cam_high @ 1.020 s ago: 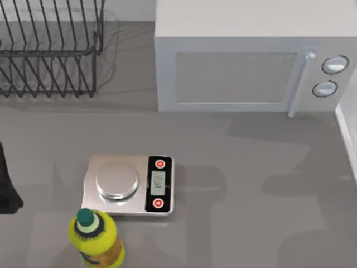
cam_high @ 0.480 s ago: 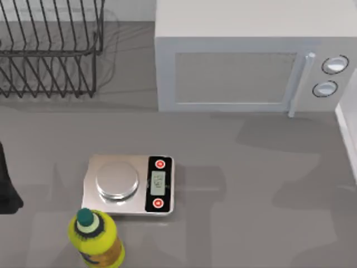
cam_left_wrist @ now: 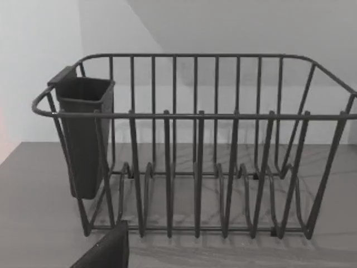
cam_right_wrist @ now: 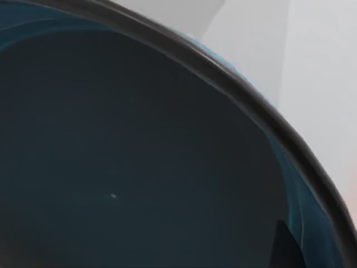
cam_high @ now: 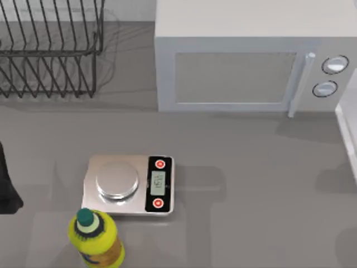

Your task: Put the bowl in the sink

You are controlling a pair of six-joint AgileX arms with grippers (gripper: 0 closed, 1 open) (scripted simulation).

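The bowl's (cam_right_wrist: 128, 167) dark teal interior sits close against the right wrist camera; whether either arm's jaws are parted or clenched cannot be told.

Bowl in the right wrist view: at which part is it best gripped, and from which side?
Grip the bowl at its thin rim, one finger inside the wall and one outside, coming from the open side. The rim's gentle curve suggests a body too wide to span.

Left arm (cam_high: 6, 187): matte black, smooth angular housing. Dark flat-edged finger (cam_left_wrist: 106, 251) in left wrist view; no markings visible.
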